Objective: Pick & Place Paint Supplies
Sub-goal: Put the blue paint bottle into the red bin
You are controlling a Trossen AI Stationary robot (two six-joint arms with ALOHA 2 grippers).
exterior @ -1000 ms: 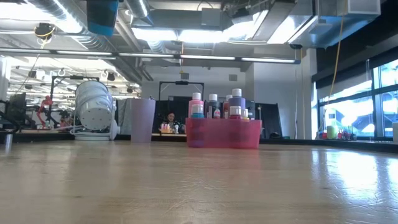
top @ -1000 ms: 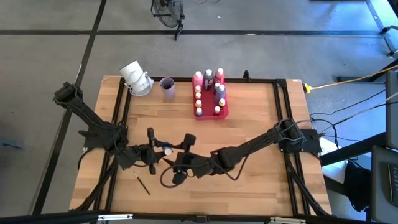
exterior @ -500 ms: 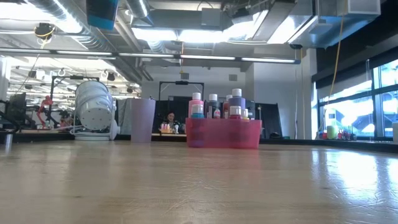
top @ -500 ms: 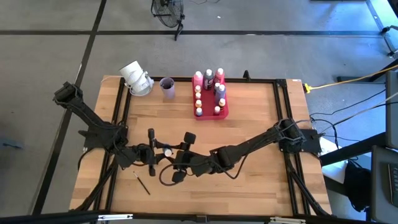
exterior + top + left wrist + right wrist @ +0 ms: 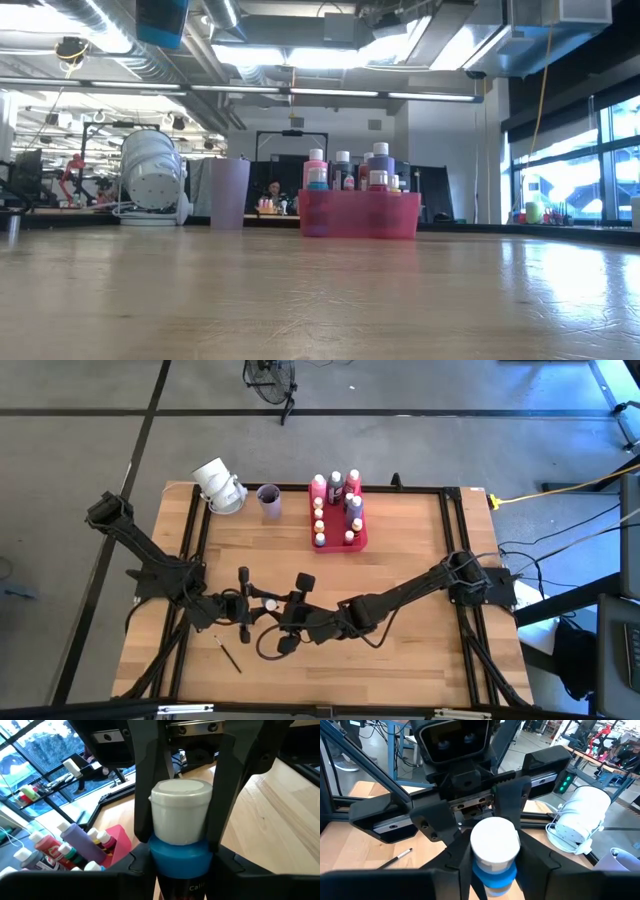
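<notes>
White-capped blue paint bottle (image 5: 179,832) lettered "Cali", rest hidden, clamped mid-table by both left gripper (image 5: 179,795) and right gripper (image 5: 492,865), pink-red tray (image 5: 357,538) of bottles (image 5: 338,484) far behind, paintbrush (image 5: 229,653) lying nearby

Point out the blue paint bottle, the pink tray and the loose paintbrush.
blue paint bottle (image 5: 180,815): left wrist view, on its white cap.
pink tray (image 5: 360,217): low view, on its front wall.
paintbrush (image 5: 230,656): high view, mid-handle, lying on the table.
</notes>
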